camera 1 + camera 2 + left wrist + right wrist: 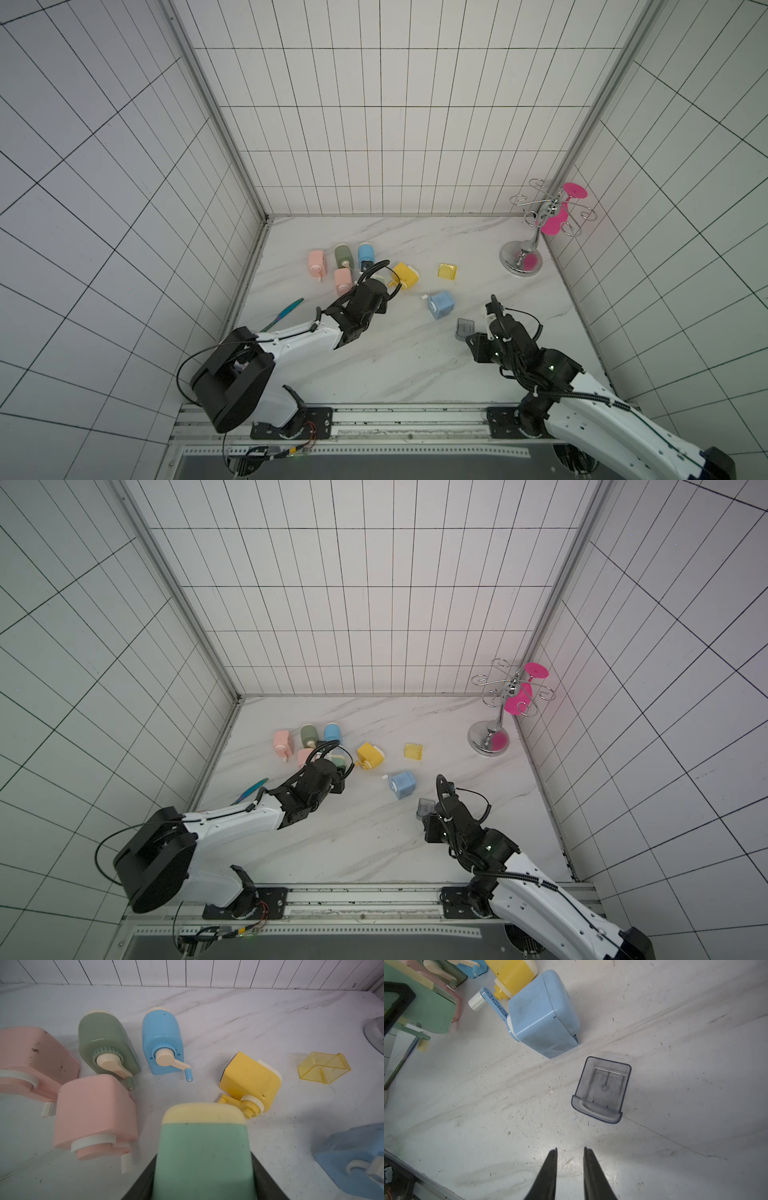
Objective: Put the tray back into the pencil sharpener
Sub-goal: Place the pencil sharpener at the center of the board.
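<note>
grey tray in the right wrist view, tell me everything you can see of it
The tray is a small box of see-through smoky grey plastic, open side up, with rounded corners and a wider lip at one end. Inside, a small round nub, thin ridges and dark smudges show. It lies on the marble table, apart from the light blue sharpener. Its lipped end faces the right gripper, whose fingertips are short of it and touch nothing.
</note>
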Controlling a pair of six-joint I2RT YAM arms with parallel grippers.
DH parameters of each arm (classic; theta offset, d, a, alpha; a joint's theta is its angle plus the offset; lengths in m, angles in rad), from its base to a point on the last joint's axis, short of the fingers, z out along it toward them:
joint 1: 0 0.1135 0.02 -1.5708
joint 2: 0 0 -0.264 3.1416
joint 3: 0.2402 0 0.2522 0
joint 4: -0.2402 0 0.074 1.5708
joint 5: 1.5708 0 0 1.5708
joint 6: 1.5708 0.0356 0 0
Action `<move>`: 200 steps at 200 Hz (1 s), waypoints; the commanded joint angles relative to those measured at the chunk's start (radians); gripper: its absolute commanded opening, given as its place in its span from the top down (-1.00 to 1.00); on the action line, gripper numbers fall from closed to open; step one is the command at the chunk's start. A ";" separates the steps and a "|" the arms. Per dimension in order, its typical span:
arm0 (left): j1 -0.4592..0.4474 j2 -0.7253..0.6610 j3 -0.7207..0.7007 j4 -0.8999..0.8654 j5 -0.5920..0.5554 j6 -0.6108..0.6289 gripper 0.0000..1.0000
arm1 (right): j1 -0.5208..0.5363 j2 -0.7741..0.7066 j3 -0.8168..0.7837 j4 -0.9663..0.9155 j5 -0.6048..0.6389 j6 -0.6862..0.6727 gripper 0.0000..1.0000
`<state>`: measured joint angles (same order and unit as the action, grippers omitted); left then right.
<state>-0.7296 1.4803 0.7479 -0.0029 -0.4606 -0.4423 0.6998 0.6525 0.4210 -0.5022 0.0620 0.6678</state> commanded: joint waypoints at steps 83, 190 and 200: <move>0.068 0.269 0.185 0.053 -0.139 -0.014 1.00 | -0.015 0.061 0.076 0.026 -0.002 -0.025 0.49; 0.093 0.362 0.248 0.001 -0.198 -0.164 0.65 | -0.024 0.082 0.079 0.030 -0.014 -0.035 0.49; 0.094 0.363 0.247 0.001 -0.193 -0.165 0.59 | -0.025 0.082 0.079 0.031 -0.016 -0.034 0.49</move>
<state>-0.6453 1.8324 0.9741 -0.0059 -0.6334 -0.5556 0.6868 0.7353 0.4530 -0.4740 0.0467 0.6418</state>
